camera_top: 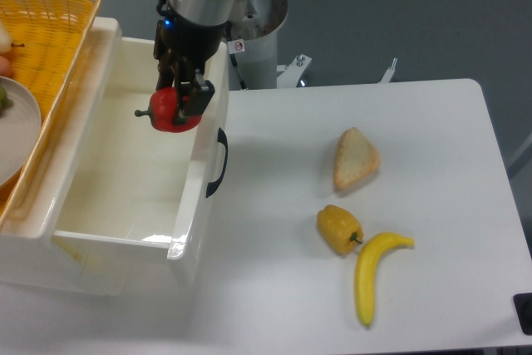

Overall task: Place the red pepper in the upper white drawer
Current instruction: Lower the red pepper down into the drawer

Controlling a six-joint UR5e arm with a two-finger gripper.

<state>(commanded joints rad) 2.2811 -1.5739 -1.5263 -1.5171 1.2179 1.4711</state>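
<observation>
The red pepper [170, 111] is glossy, with a short dark stem pointing left. My gripper [184, 94] is shut on it and holds it over the open upper white drawer [125, 180], near the drawer's right wall and back end. The drawer is a deep white box with a dark curved handle [218, 162] on its front panel. The pepper hangs above the drawer's floor, not resting on it. The arm comes down from the top of the view.
A yellow wicker basket [50, 22] with a plate sits left of the drawer. On the white table to the right lie a bread slice [356, 158], a yellow pepper [338, 229] and a banana [372, 273].
</observation>
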